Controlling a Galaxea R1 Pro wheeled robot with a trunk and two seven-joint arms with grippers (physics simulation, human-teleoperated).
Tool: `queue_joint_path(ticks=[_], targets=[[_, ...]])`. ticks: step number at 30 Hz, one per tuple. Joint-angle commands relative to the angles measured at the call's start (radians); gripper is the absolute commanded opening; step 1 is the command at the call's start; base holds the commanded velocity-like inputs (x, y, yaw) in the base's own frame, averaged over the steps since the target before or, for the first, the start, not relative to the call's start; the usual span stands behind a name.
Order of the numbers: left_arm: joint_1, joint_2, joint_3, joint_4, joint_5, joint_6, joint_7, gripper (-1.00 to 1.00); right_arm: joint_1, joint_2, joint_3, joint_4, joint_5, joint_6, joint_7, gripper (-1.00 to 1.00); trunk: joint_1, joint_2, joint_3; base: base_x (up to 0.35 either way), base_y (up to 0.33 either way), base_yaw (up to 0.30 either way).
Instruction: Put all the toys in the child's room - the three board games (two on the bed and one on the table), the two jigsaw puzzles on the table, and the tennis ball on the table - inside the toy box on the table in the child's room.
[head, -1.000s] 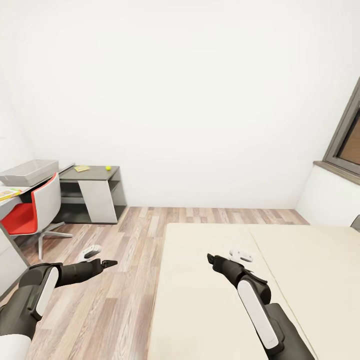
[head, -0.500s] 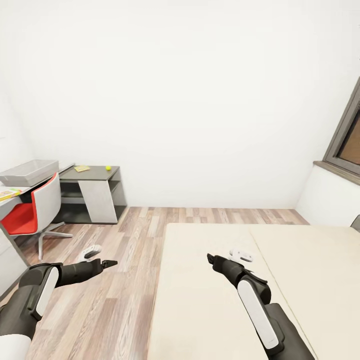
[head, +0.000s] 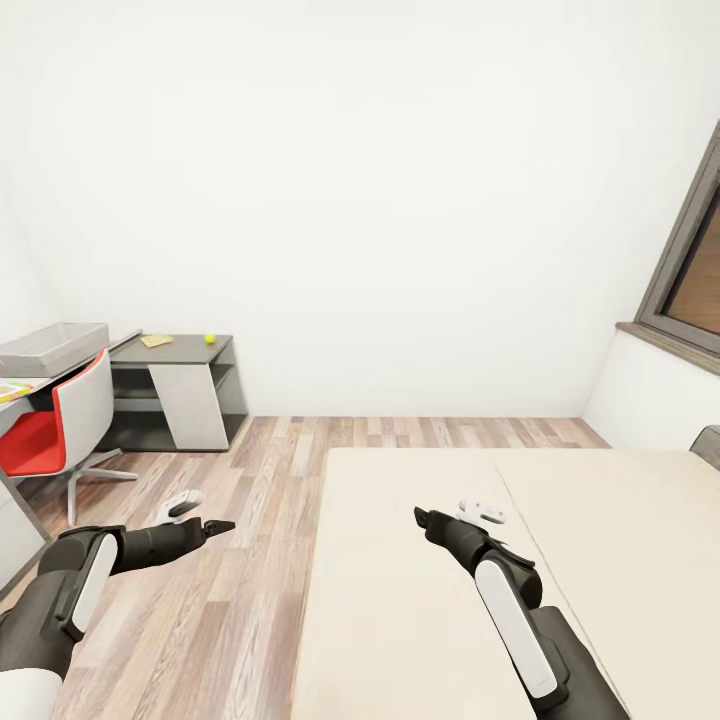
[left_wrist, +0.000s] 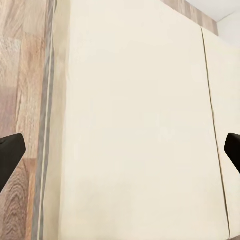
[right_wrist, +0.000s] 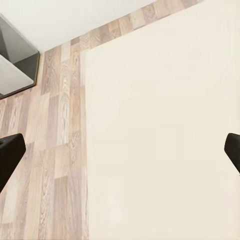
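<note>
The robot is on its way and carries no toy, so I think the step in hand is looking for the board games. The next move, I guess, calls for a turn to see more of the bed or a drive to the counter.

The bed (head: 420, 600) is the biggest thing: a wide, flat, cream mattress, smooth, with one thin seam line. The part that shows has no game on it. The floor (head: 250, 560) is striped brown wood planks.

The counter (head: 25, 385) is long, pale grey and flat, far off by the wall. A red and white chair (head: 55, 425) stands just beside it. The toy box (head: 50, 347) sits on the counter's far end. It is a shallow grey tray with sloped sides.

A lower dark grey cabinet (head: 185, 375) stands past the counter. Near its back edge lies a flat yellow square (head: 156, 340), too small to name. The tennis ball (head: 210, 338), round and yellow-green, sits near the cabinet's far corner.

The left pincer (head: 222, 524) hangs over the floor and the right pincer (head: 420, 516) over the bed. In the wrist views each pincer's dark tips stand wide apart, gripping nothing.
</note>
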Motion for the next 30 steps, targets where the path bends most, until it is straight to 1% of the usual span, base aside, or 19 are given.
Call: queue_joint_path(ticks=[1,30], targets=[[-0.001,0.000,0.001,0.000,0.003,0.007,-0.001,1.00,-0.001,0.000,0.001,-0.001,-0.010,0.001,-0.010,1.00,0.001,-0.002,-0.002,0.000,0.000,-0.005],[-0.001,0.000,0.001,0.000,0.003,0.007,-0.001,1.00,-0.001,0.000,0.001,-0.001,-0.011,0.001,-0.011,1.00,0.001,-0.002,-0.002,-0.010,-0.024,0.000]])
